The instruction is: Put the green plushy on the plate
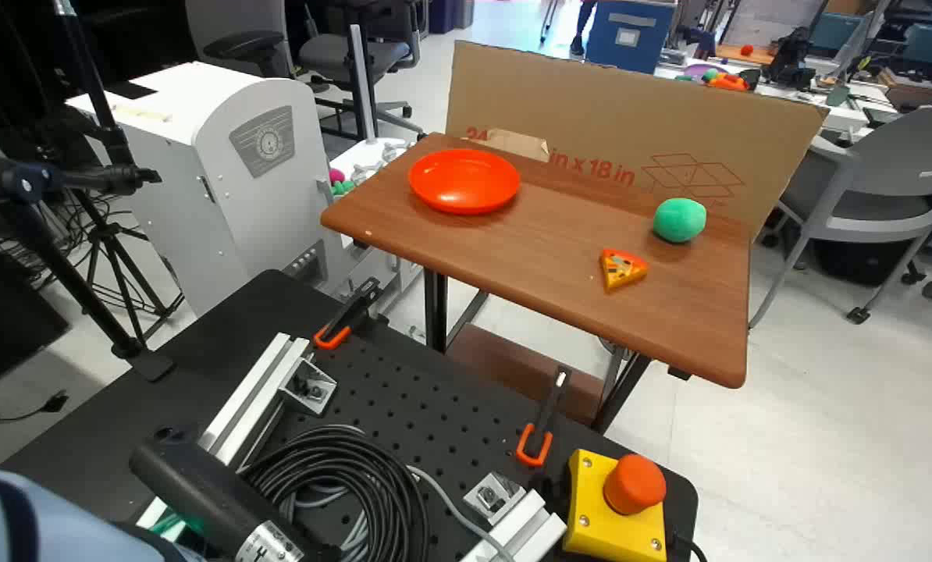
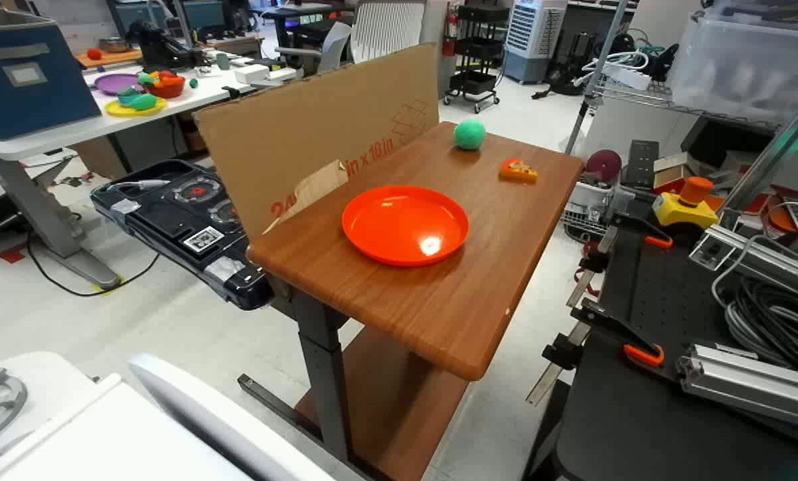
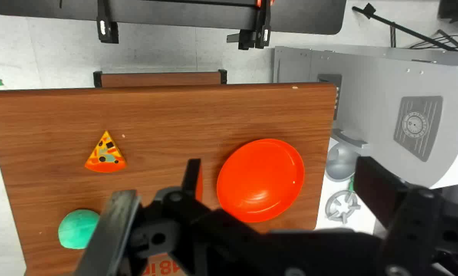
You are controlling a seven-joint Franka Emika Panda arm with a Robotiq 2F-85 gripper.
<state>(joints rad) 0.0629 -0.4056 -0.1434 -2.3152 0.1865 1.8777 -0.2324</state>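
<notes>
At the top middle of an exterior view, the floor (image 1: 505,31) is lit almost white. A bright, shiny spot is seen on the plate (image 2: 406,225) in the wrist view and one exterior view.

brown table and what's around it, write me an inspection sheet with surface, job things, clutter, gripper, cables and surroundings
Surface: brown table, wood-grain top; a small pale mark near one edge.
Job's things: green plushy rests on the table near the cardboard sheet; plate lies flat toward the opposite end, plushy not on it.
Clutter: orange-yellow wedge toy, on the table near the plushy but apart from it.
Gripper: jaws stand open in the wrist view, nothing held.
Cables: black and grey coil on the black bench.
Surroundings: yellow box with an orange button on that bench; grey chair nearby.
</notes>
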